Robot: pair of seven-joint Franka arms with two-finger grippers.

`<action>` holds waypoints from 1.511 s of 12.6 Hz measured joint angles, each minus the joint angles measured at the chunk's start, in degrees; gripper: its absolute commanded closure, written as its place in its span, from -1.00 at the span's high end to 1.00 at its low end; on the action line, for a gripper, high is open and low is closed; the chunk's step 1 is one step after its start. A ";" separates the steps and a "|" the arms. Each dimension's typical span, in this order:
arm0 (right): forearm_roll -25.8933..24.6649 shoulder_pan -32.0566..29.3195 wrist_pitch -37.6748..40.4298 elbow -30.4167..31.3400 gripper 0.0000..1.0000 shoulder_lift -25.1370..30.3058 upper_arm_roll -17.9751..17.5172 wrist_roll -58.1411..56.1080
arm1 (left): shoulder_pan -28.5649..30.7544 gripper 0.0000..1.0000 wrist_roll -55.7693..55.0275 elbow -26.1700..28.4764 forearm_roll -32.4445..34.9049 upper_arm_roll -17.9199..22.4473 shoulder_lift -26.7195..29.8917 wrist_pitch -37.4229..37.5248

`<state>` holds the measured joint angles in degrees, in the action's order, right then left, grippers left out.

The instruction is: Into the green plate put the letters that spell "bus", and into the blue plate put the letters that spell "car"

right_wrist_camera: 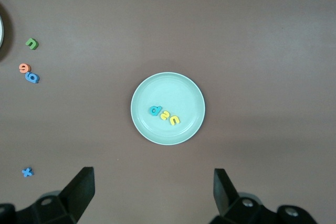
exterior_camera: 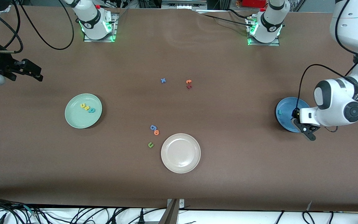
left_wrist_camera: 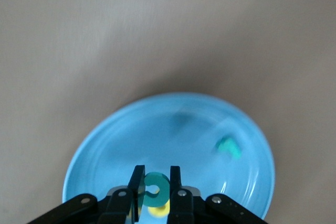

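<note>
1. The teal "c" is clamped between the fingers of the left gripper, which hangs over the blue plate at the left arm's end of the table.
2. The yellow "a" shows just under the "c" in the left wrist view; whether it lies on the plate or is also held cannot be told.
3. The teal "r" lies flat in the blue plate, apart from the gripper.
4. The green plate sits toward the right arm's end of the table. In it lie the yellow "u", the yellow "s" and the teal "b", in a close row.
5. The right gripper waits in the air over the table's edge at the right arm's end, its fingers wide apart and holding nothing.
6. The beige-white plate sits nearer the front camera, with no letters in it.
7. The blue "g" and orange "e" touch just beside that plate; the green "u" lies nearer the camera.
8. A blue "x" and the orange and red pair lie toward the bases.
</note>
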<state>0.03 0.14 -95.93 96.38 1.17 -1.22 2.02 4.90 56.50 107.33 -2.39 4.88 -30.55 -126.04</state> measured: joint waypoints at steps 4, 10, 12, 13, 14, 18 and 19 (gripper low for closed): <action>0.00 0.00 0.00 0.00 1.00 0.00 0.00 0.00 | 1.00 1.00 0.73 2.06 -2.62 -0.32 -0.08 -0.03; 0.00 0.00 0.00 0.00 1.00 0.00 0.00 -0.01 | 0.84 1.00 -1.57 -1.48 -5.33 -0.51 4.03 3.44; 0.00 0.00 0.00 0.00 1.00 0.00 0.00 -0.01 | 0.92 1.00 -6.04 -5.41 -5.33 -0.40 8.16 10.07; 0.00 0.00 0.00 0.00 1.00 0.00 0.00 -0.02 | 0.95 1.00 -8.11 -7.12 -5.33 -0.37 10.38 12.79; 0.00 0.00 0.00 0.00 1.00 0.00 0.00 -0.03 | 0.97 1.00 -9.57 -8.34 -5.33 -0.34 12.72 14.34; 0.00 0.01 0.00 0.00 1.00 0.00 0.00 -0.04 | 1.60 1.00 -11.03 -11.73 -5.33 0.42 19.49 15.38; 0.00 0.01 0.00 0.00 1.00 0.00 0.00 -0.04 | 2.19 1.00 -11.03 -13.46 -5.33 0.48 20.12 15.62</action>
<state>0.03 0.15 -95.93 96.38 1.17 -1.22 1.97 7.09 45.47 93.87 -7.72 5.36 -10.43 -110.42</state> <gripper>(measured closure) 0.000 0.000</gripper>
